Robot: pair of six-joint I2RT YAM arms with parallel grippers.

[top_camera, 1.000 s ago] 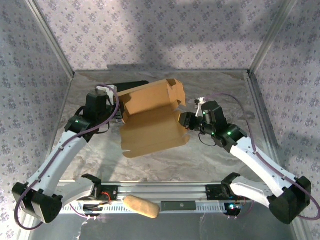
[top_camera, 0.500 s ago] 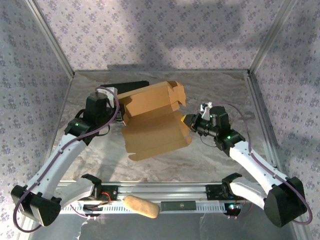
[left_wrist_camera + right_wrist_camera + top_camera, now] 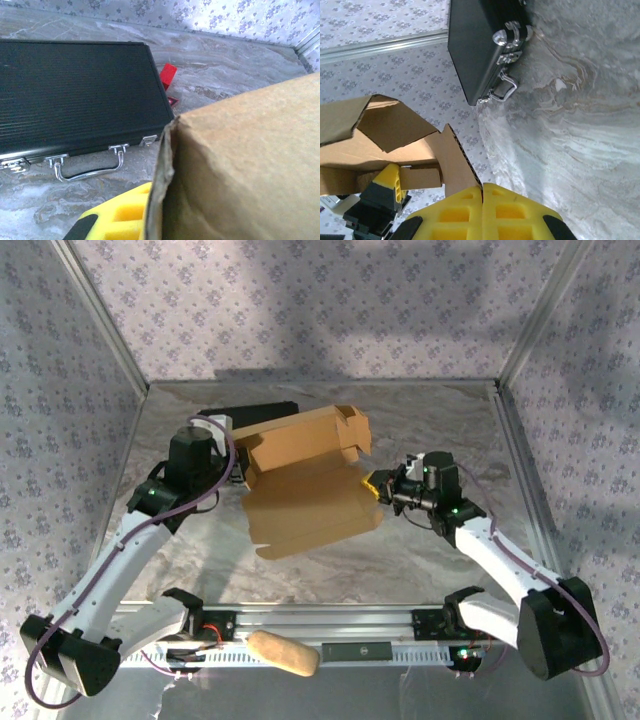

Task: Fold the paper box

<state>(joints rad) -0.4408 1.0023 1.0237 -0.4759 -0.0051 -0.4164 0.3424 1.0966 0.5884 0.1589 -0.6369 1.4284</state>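
My L gripper (image 3: 237, 472) is clamped on the paper box (image 3: 305, 480). In wrist view one yellow finger (image 3: 120, 220) sits against its raw brown wall. The box is plain brown cardboard, half-formed, btwn my two grippers. Its far part is raised w/ notched flaps, and a flatter panel spreads toward my bases. My R gripper (image 3: 378, 483) is closed tight at the box's other side. A flap corner meets the tips, but I can't tell if it's pinched. A black case (image 3: 250, 412) lies beyond my L gripper.
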